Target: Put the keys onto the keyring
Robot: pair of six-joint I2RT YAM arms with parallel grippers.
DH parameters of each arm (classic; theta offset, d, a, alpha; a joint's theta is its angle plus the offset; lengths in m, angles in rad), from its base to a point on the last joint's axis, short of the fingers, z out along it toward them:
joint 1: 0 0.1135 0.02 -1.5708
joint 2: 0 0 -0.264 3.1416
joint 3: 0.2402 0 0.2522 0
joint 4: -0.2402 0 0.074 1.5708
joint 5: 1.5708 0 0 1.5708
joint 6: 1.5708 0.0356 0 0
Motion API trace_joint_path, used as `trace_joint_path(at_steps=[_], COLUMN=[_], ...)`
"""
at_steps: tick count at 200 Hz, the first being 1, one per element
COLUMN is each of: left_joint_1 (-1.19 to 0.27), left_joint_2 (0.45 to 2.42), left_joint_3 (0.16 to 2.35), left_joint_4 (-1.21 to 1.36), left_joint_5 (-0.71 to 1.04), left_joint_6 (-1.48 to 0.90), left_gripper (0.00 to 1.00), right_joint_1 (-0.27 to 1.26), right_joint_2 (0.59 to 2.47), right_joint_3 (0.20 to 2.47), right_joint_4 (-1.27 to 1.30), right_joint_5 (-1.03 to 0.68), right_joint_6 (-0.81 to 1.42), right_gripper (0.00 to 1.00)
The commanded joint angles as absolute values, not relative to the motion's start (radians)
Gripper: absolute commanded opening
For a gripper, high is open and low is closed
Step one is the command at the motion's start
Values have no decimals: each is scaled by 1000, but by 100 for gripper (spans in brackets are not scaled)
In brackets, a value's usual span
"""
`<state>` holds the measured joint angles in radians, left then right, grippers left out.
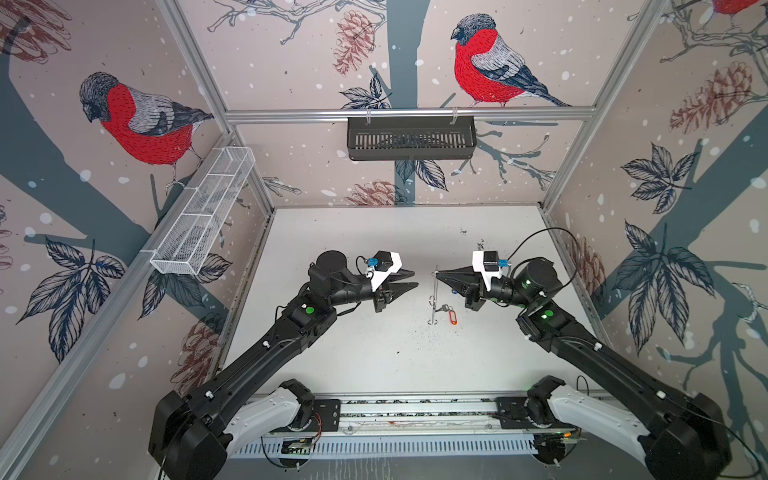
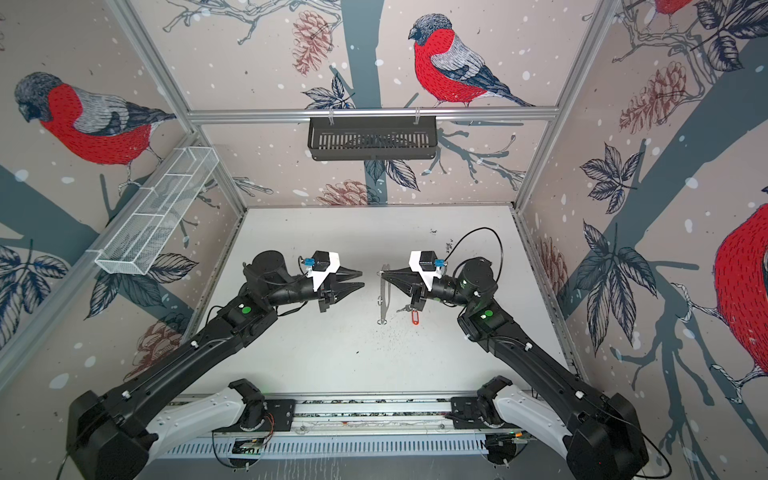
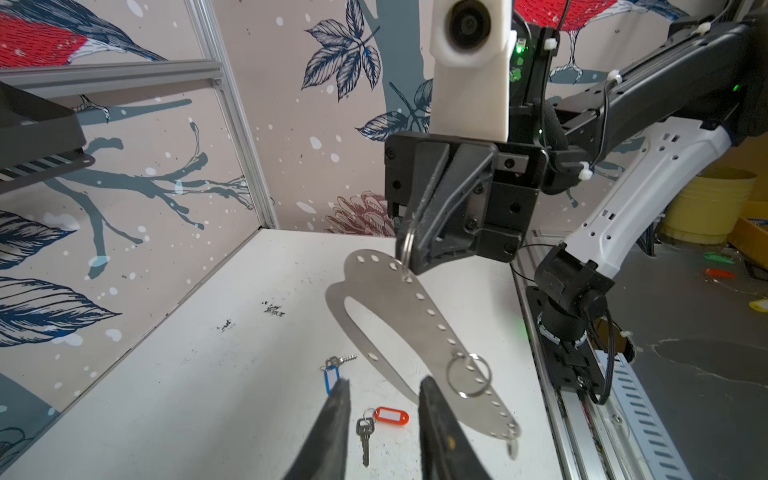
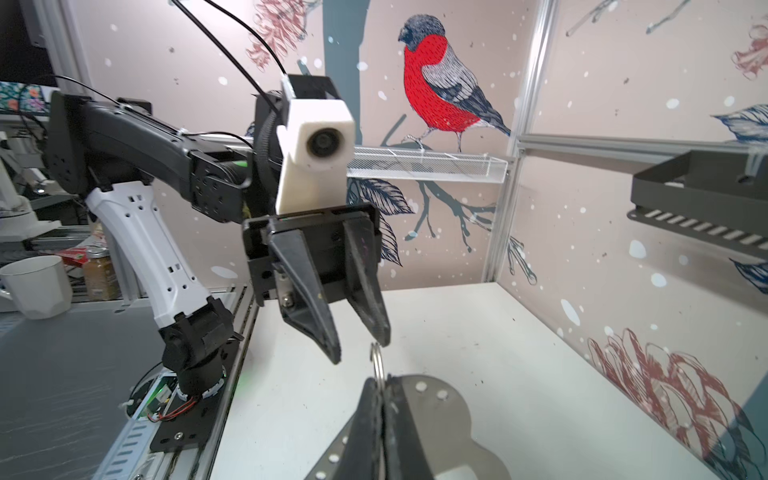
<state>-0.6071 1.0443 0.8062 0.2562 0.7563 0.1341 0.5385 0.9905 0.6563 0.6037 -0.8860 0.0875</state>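
There are one blue-tagged key, one red-tagged key and one keyring.

Both top views look down from high overhead on the whole tabletop. Wrist cameras ride close behind the left claw and right claw, each facing the other.
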Motion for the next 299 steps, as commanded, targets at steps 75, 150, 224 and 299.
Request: trace_joint_path(at_steps=[75,150,224,299], left_joint_1=[-612,-621,-623,-622], left_joint_2=[1139,1125,1147,1138], left_joint_3=[757,716,718,719], left_joint_4=[811,885,919,886], left_joint_5=[921,862,865,849], left_joint_6=[-94,-104,-115,-89], left_gripper=[16,19,19,9], right_joint_1=[543,562,587,605], right_joint_2=[1065,1121,1156,1183], right_joint_3=[702,719,733,745], right_joint_4=[921,958,963,957], right_joint_5=[-999,-1000,-999,-1018], right_joint_6=[265,280,281,283], right_gripper=[0,0,0,0])
